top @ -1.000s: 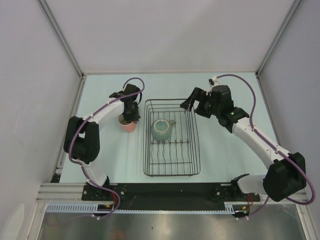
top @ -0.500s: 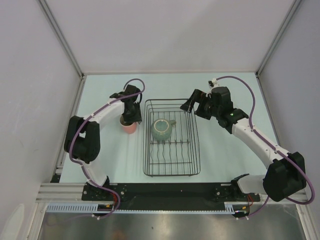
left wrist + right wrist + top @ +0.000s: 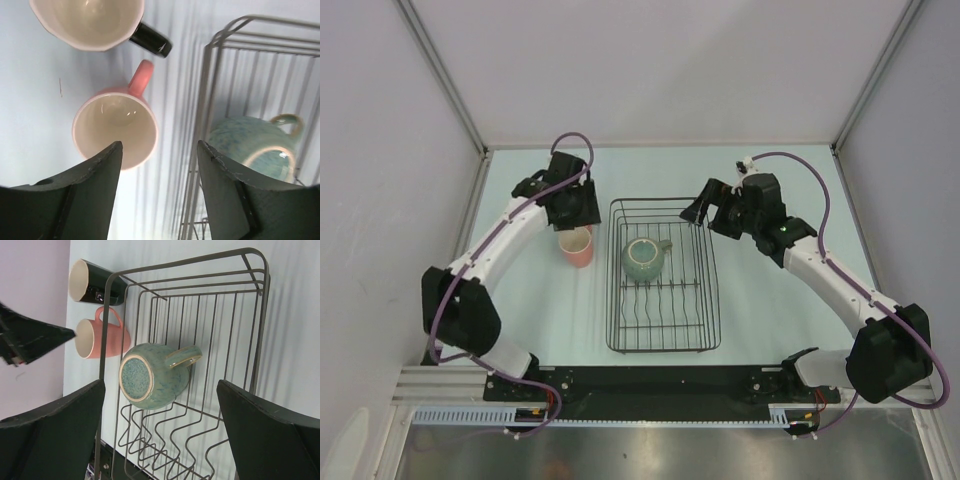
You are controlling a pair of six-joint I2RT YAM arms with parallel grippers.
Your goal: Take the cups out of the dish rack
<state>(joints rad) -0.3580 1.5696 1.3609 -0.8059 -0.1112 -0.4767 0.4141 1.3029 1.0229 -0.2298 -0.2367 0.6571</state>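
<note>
L tool (image 3: 159,150) apart, pointing down over pink mug (image 3: 114,131); R tool (image 3: 160,385) apart, aimed at dish rack (image 3: 663,295)

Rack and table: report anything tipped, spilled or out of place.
Nothing stands out. The green cup sits base-up in the rack, normal for draining; the pink mug and black cup stand upright on the table beside it.
</note>
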